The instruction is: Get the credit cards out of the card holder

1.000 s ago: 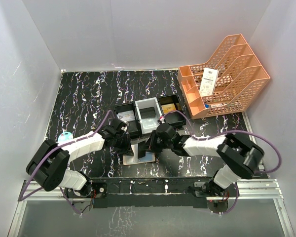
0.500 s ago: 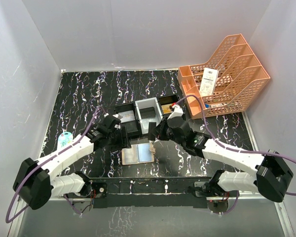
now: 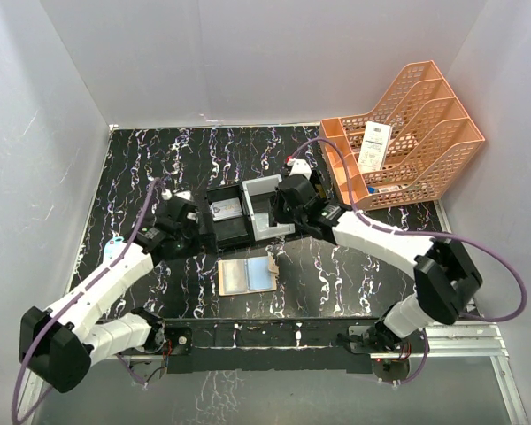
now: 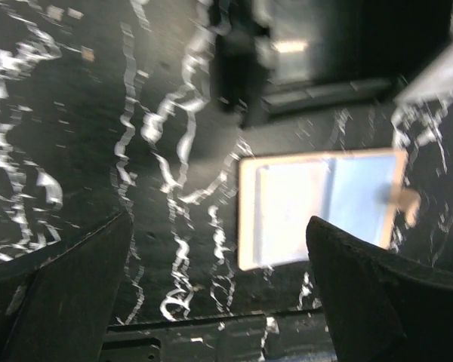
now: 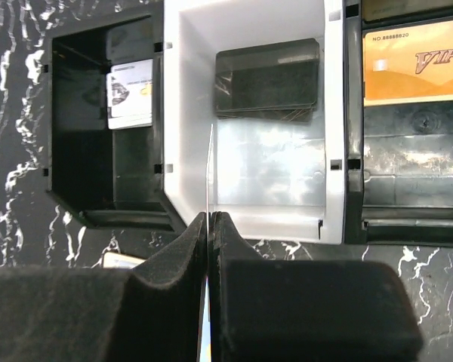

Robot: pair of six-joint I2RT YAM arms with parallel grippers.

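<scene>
Card holder: the card holder (image 3: 248,276) lies open and flat on the bench (image 3: 159,168), between the two arms and just in front of the tray (image 5: 352,113).
Cards in the tray: a silvery card (image 5: 130,92) lies in the left compartment, black cards (image 5: 268,79) in the middle one and a gold card (image 5: 415,72) in the right one.
Right end effector: the right end effector (image 5: 210,215) is pressed together on a thin card (image 5: 210,166) seen edge-on, held over the near-left edge of the middle compartment.
Left end effector: the left end effector (image 4: 219,219) is spread wide and holds nothing, hanging over the bench just left of the card holder.
Done: several cards sit in the tray, and another is out of the card holder, in the right end effector's grip.
Left to do: the pinched card is not yet set down.
Doubt: the pale blue slots show no card edge, but the left wrist view is blurred, so it cannot be told whether they are empty.
</scene>
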